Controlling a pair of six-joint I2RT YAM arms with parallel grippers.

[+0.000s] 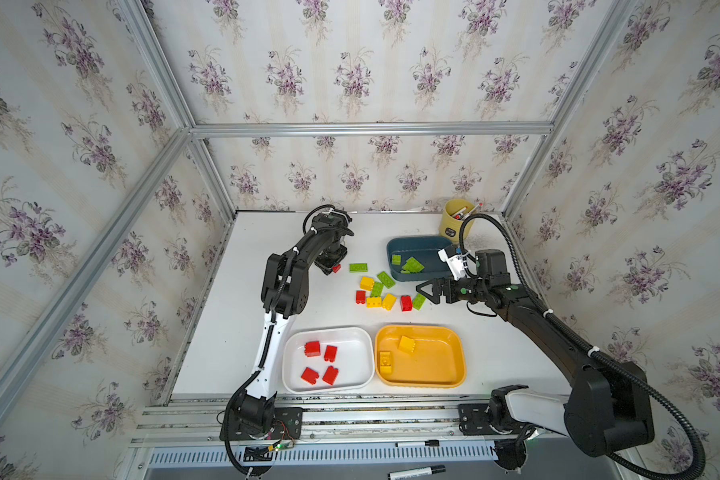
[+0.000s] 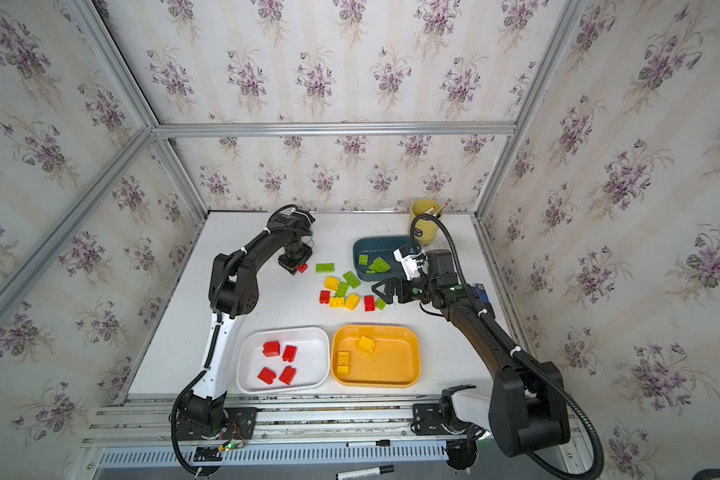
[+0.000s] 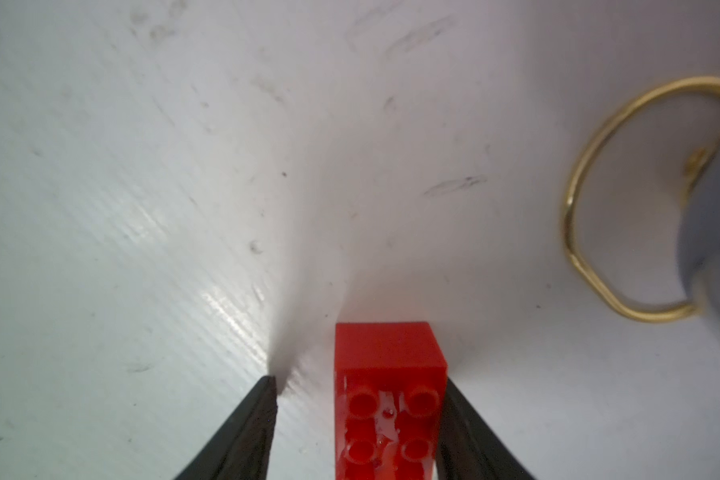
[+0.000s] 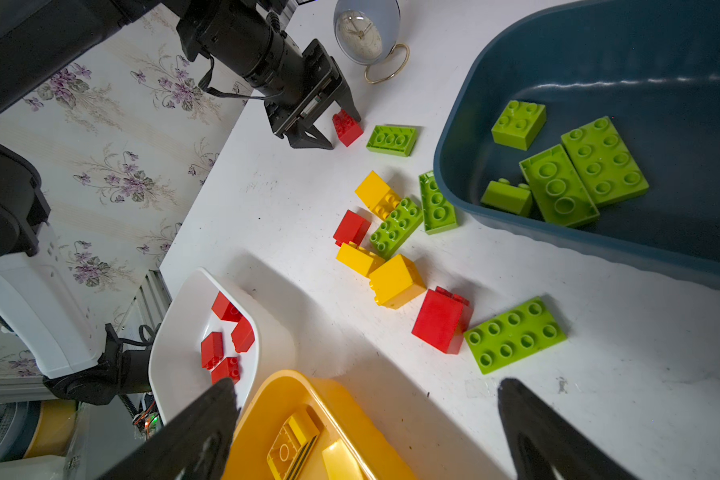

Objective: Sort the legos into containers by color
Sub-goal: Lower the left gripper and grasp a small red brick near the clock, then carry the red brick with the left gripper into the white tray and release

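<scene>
Though left gripper (image 3: 360, 376), right gripper (image 4: 365, 385) agape: white tray (image 1: 329, 330), reds (image 1: 312, 348); orange (image 1: 433, 363), yellows (image 1: 407, 344); teal (image 1: 416, 244), greens (image 1: 412, 264).

A yellow pen cup (image 1: 454, 226) holding pens is set at the far right of the white table (image 1: 499, 361). A small round clock (image 4: 360, 33) on a gold wire stand is seen on the same table. A marker (image 1: 417, 443) is laid by the near metal rail (image 1: 350, 415), and a second marker (image 1: 416, 472) nearer still. The walls are covered with purple floral wallpaper (image 1: 350, 75).
</scene>
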